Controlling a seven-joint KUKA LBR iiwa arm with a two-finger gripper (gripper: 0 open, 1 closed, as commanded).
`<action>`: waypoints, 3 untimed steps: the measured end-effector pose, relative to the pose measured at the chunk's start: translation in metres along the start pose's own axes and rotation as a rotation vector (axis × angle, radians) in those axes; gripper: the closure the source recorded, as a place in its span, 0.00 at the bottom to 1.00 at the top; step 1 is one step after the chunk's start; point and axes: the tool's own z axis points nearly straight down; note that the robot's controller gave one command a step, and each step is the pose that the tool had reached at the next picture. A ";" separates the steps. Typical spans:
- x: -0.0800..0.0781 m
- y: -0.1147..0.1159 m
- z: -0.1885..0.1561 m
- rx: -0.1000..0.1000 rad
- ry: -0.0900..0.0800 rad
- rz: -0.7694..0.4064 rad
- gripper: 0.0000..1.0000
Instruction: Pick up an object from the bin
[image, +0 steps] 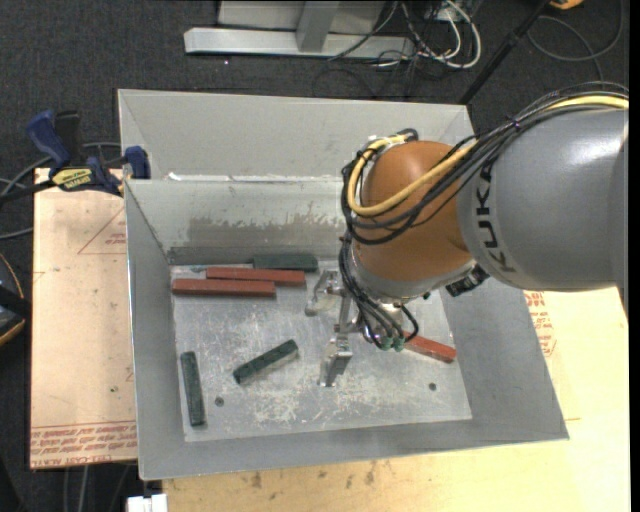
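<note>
Near the middle of the bin (400, 402) we see the gripper (334, 368), fingers spread apart — a dark green bar (265, 362) lies beside it toward the view's left, a red bar (432, 349) toward the right.

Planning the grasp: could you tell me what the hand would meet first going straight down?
Probably bare bin floor: the hand hangs between the dark green bar and the red bar; depth is unclear.

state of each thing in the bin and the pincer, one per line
pincer: low over bare bin floor, right of middle green stick
middle green stick: flat, slanted, alone
left green stick: flat, by left wall
front red stick: flat, back left
rear red stick: flat, beside the front one
back green stick: flat, along back wall
orange stick: flat, partly hidden under the arm
</note>
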 end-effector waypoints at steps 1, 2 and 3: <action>0.000 0.000 0.000 0.000 0.000 0.000 0.00; -0.056 0.021 0.104 -0.002 -0.009 -0.079 1.00; -0.056 0.021 0.104 -0.002 -0.009 -0.079 1.00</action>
